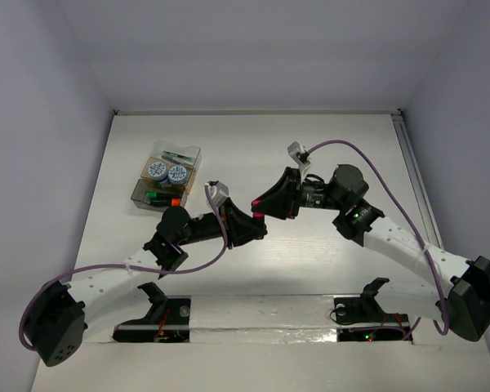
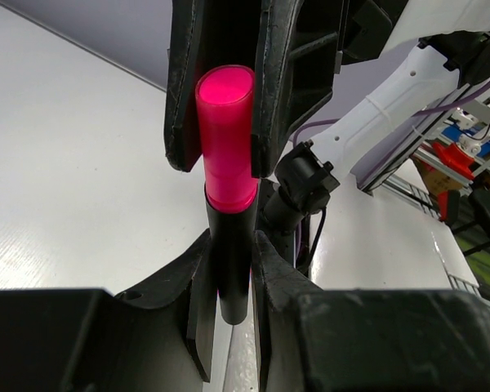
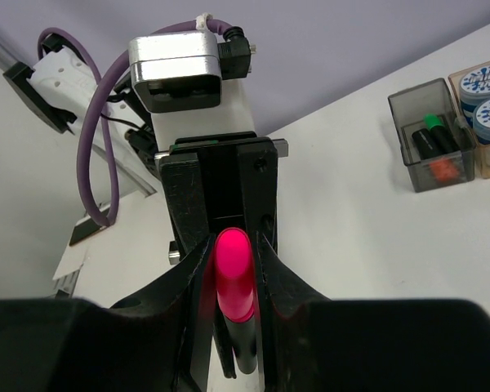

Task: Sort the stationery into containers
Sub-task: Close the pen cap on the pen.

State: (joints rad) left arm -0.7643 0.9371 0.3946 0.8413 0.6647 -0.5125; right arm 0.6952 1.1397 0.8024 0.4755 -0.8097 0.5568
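The left gripper (image 2: 229,269) is pinched on the black barrel of a short black marker with a pink cap (image 2: 226,163), and the right gripper (image 3: 231,253) is clamped on that cap, so the marker is held between both over the middle of the white table (image 1: 335,147). A cluster of small clear plastic boxes (image 1: 140,193) is seen at the far left. Two round blue-white discs (image 1: 157,170) are held in the tan-based middle box, thin pens (image 1: 176,153) in the far box, and green- and orange-ended markers (image 1: 159,198) in the near one.
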